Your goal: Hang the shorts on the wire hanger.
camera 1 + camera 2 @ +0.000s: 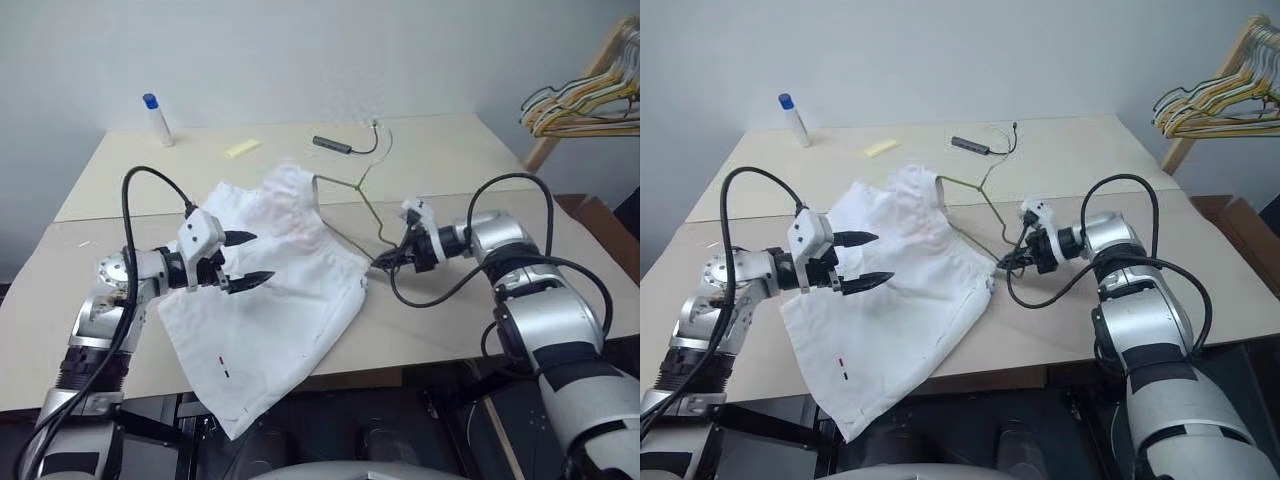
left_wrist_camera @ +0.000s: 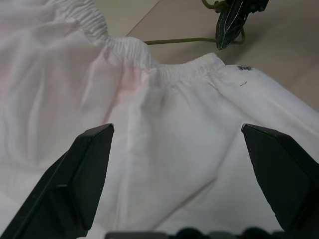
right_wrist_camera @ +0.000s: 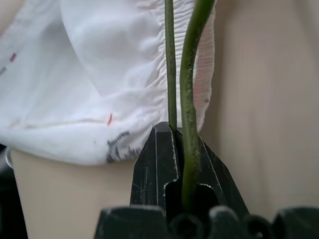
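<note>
From my seat the job stood half set up: the shorts lay spread across the near middle of the desk, one leg drooping over the near edge, with the wire hanger partly pushed in under the waistband at their far right and its hook end sticking out toward the back of the desk. My right claw was clamped tight on that wire near the right corner of the waistband, the wrist view showing two strands pinched between the closed fingers. My left claw hovered over the cloth with its fingers wide apart, holding nothing. To do this step well, I judged I should keep the right grip firm and the wire level, then bring the left claw down on the gathered waistband and draw the fabric along the wire rather than shoving the wire blindly; thin wire could twist in a pinch grip. The shorts were soft, white, limp cloth with a puckered elastic band, a faint pink blush and tiny red and dark marks near the hem. The hanger was thin, stiff, greenish-grey wire bent at sharp angles. The desk was smooth, pale and matte, so the cloth would likely slide easily.
</note>
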